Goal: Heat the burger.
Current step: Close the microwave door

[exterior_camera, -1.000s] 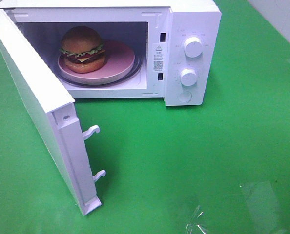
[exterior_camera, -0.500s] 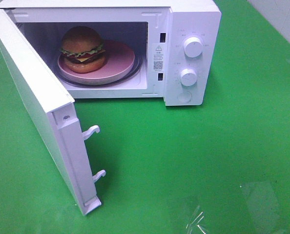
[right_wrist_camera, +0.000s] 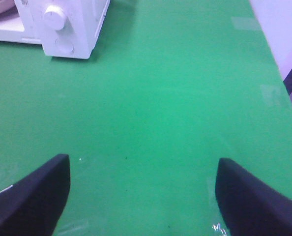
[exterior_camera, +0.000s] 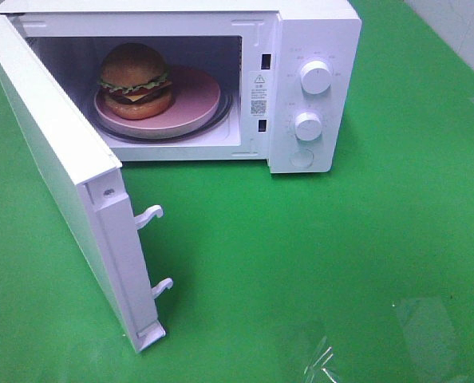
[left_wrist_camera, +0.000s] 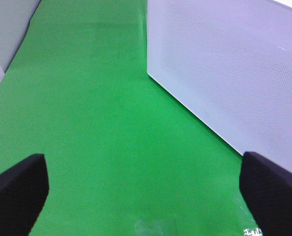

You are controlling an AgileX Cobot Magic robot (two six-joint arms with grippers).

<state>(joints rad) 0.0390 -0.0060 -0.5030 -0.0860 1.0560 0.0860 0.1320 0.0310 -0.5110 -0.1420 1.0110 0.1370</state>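
We find the microwave (exterior_camera: 333, 32) cavity open to the front, but its door (exterior_camera: 61, 163) stands out on the left like a wall, two latch hooks (exterior_camera: 151, 214) jutting from its edge into the approach. The left gripper (left_wrist_camera: 146, 189) faces the door's outer panel (so the door bars it from the cavity). Inside, the burger (exterior_camera: 135, 80) crowds the left half of the plate (exterior_camera: 201, 96). The green table (exterior_camera: 341, 263) in front and rightward gives wide passage.
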